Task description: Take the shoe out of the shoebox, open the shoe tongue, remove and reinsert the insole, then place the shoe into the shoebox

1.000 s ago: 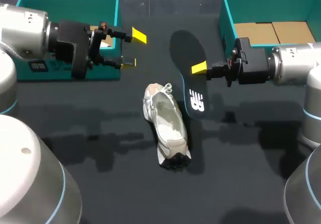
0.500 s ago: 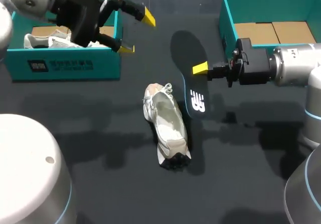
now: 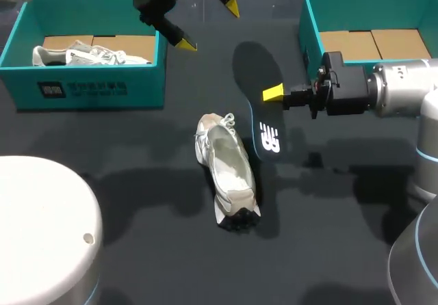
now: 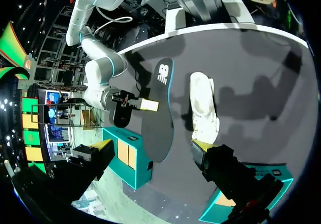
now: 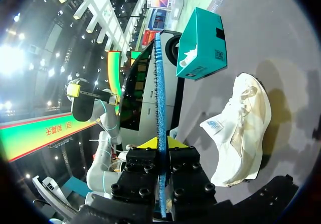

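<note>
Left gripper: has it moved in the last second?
Yes. The left gripper has swung back and toward the middle, from beside the right wall of the left shoebox to past its far right corner.

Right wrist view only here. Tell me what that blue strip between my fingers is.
Observer: That is the insole, edge-on to you. The head view shows its dark face with a white logo, and the right gripper is shut on one long edge.
Operator: Check what stands on my right.
Observer: A second shoebox stands there, with nothing in it but its cardboard floor.
Operator: Give me the left gripper's state.
Observer: The left gripper is open and empty, beside the far corner of the other shoebox.
</note>
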### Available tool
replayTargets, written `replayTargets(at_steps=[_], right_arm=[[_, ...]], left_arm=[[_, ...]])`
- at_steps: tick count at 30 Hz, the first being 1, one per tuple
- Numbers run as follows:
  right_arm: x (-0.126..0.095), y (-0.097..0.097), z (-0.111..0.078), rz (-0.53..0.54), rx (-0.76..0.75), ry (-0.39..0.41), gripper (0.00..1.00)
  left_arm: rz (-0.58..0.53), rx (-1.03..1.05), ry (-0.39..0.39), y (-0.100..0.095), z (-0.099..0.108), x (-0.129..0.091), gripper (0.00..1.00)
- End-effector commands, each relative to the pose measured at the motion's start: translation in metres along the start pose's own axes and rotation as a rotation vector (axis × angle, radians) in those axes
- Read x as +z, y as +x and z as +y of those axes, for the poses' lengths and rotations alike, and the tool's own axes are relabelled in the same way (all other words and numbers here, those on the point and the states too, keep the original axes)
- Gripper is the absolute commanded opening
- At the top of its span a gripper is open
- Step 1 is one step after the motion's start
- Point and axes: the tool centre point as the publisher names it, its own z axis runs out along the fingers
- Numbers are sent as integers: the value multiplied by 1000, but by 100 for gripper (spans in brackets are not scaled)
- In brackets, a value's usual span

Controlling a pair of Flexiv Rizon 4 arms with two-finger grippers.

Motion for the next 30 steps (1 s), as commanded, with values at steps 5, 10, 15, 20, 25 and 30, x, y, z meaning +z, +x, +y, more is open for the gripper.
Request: replayTargets(at_steps=[5, 10, 15, 20, 25, 30], right_arm=[[1, 0, -1, -1, 0, -1, 0], [1, 0, -1, -1, 0, -1, 0], [1, 0, -1, -1, 0, -1, 0], [1, 0, -1, -1, 0, -1, 0], [1, 0, -1, -1, 0, -1, 0], [1, 0, -1, -1, 0, -1, 0]], left_arm=[[537, -35, -59, -23, 2, 21, 100], [649, -51, -69, -28, 6, 33, 100], [709, -74, -45, -33, 10, 46, 100], [794, -92, -44, -36, 10, 58, 100], [847, -116, -75, -37, 9, 64, 100], [856, -131, -77, -34, 4, 66, 100]])
